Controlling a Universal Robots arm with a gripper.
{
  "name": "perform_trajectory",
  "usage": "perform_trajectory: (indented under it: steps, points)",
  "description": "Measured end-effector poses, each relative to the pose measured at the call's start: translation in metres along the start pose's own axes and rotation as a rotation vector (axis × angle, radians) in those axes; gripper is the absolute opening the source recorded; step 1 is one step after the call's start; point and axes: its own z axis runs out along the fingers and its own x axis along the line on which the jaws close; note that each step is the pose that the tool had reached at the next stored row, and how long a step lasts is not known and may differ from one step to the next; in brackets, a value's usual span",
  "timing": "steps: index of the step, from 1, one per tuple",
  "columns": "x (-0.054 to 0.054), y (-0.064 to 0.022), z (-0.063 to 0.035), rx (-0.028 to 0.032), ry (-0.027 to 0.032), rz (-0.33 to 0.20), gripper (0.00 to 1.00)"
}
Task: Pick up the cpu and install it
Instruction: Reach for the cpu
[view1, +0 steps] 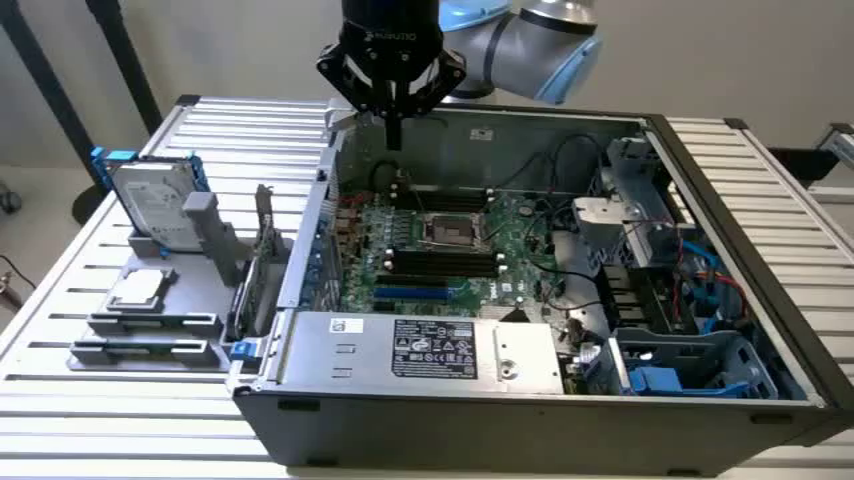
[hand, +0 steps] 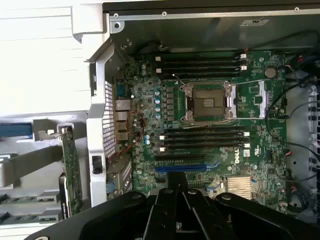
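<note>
The cpu (view1: 140, 290), a small silver square chip, lies flat on a grey stand (view1: 147, 325) at the exterior view's left, outside the computer case. My gripper (view1: 394, 138) hangs high over the case's rear wall, well away from the chip, with its black fingers pressed together and nothing between them. In the wrist view the shut gripper (hand: 176, 181) points down at the green motherboard (hand: 260, 150). The open cpu socket (hand: 207, 102) sits in the board's middle with its metal frame around it. It also shows as the socket (view1: 451, 232) in the exterior view.
A silver hard drive (view1: 154, 205) in a blue frame stands upright behind the chip. An expansion card (view1: 264, 240) stands on edge by the case wall. A silver power supply box (view1: 427, 350) fills the case's front. Black cables (view1: 567, 160) and drive cages (view1: 667, 370) crowd its right side.
</note>
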Motion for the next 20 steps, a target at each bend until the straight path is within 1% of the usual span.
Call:
perform_trajectory:
  steps: [10,11,14,20]
  points:
    - [0.000,0.0000,0.0000,0.0000,0.0000,0.000,0.11]
    - [0.001,-0.0001,-0.0001,0.0001,0.0000,0.000,0.11]
    - [0.014,-0.0010,-0.0003,-0.0009,-0.0003,0.000,0.11]
    - [0.042,-0.0029,-0.0010,-0.0009,-0.0002,0.000,0.11]
